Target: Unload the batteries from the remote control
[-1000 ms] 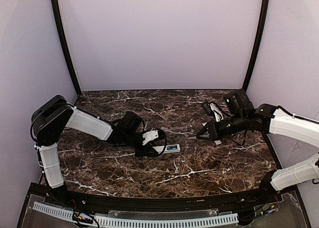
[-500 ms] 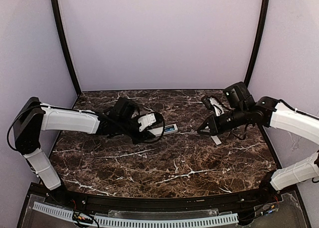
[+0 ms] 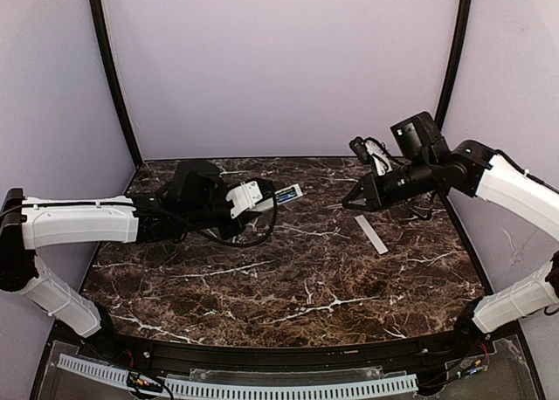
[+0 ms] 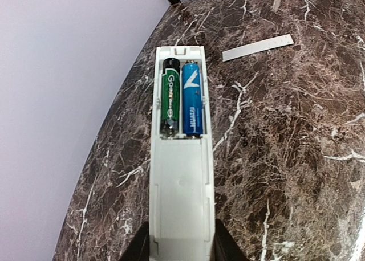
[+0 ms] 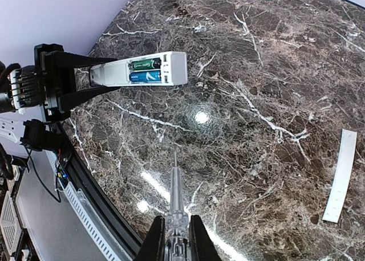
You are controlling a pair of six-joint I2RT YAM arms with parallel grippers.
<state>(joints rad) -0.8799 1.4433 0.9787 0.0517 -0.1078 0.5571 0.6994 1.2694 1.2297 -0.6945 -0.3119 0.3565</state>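
My left gripper (image 3: 255,198) is shut on the near end of the white remote control (image 3: 284,193), which it holds in the air over the back left of the marble table (image 3: 306,286). The remote control (image 4: 180,181) shows its open compartment with two batteries side by side, a green one (image 4: 169,98) and a blue one (image 4: 192,98). In the right wrist view the remote control (image 5: 142,70) hangs ahead and to the left. My right gripper (image 5: 175,241) is shut on a thin clear pointed tool (image 5: 175,195), well apart from the remote. This right gripper (image 3: 365,199) hovers at the back right.
The pale-grey cover strip (image 3: 371,234) lies flat on the marble below my right gripper, also seen as the strip (image 4: 258,47) and the strip (image 5: 339,175). Lilac walls close in the back and sides. A black rail (image 3: 288,356) runs along the front edge.
My left arm has lifted the remote off the table and carried it back and up. My right gripper has risen and moved back with its tool; the cover strip stays on the marble.
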